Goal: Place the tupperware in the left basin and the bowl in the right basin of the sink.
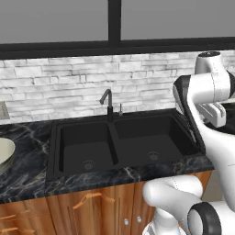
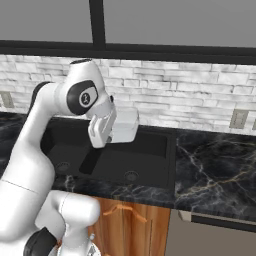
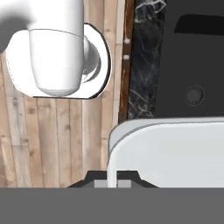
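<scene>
Bowl: I see the bowl (image 1: 4, 153) on the counter (image 1: 27, 179), far left of the sink (image 1: 124, 172).
Basins: left basin (image 1: 85, 147), right basin (image 1: 149, 140).
Jaws: my gripper (image 3: 113, 179) is clamped on the tupperware (image 2: 125, 126) rim, held above the right basin.

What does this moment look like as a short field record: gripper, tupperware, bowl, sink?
gripper: shut on the rim of the tupperware
tupperware: held in the air above the sink, not yet in a basin
bowl: on the counter left of the sink, partly out of frame
left basin: nothing in it, drain visible
right basin: nothing in it, drain visible
faucet: behind the central divider
</scene>
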Robot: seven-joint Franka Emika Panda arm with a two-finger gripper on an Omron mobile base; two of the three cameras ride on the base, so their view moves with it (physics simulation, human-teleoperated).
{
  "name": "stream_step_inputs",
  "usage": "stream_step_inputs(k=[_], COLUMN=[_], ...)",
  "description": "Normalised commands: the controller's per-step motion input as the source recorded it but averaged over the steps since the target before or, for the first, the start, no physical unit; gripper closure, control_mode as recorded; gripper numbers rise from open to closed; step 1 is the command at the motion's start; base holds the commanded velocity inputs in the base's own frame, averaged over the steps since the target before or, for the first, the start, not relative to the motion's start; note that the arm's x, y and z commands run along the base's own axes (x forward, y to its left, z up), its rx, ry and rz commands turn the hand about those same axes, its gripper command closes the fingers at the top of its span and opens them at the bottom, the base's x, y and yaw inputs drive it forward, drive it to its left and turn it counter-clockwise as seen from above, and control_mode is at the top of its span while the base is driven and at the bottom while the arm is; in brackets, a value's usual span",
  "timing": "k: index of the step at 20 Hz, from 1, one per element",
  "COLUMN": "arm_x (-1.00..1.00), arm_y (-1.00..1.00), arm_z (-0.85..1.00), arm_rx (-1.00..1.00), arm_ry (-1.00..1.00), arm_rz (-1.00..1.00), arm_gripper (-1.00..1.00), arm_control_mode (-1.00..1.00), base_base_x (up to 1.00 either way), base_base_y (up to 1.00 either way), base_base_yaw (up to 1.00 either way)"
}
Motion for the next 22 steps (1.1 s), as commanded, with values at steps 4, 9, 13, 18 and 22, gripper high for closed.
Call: stream_step_inputs(k=[4,9,13,18,22], arm_x=[-0.33,-0.28,-0.08,-0.10,-0.06], arm_y=[0.49,0.53,0.60,0.55,0.43], arm_z=[0.23,0.20,0.10,0.01,0.00], arm_rx=[0.00,0.00,0.00,0.01,0.07], arm_ry=[-0.07,-0.01,0.00,0.00,0.01], arm_rz=[0.10,0.10,0.09,0.03,0.00], arm_gripper=[1.00,1.00,1.00,1.00,1.00], arm_control_mode=[-1.00,-1.00,-1.00,-1.00,-1.00], base_base_x=[0.00,0.00,0.00,0.00,0.00], base_base_y=[0.00,0.00,0.00,0.00,0.00], base_base_yaw=[0.00,0.00,0.00,0.00,0.00])
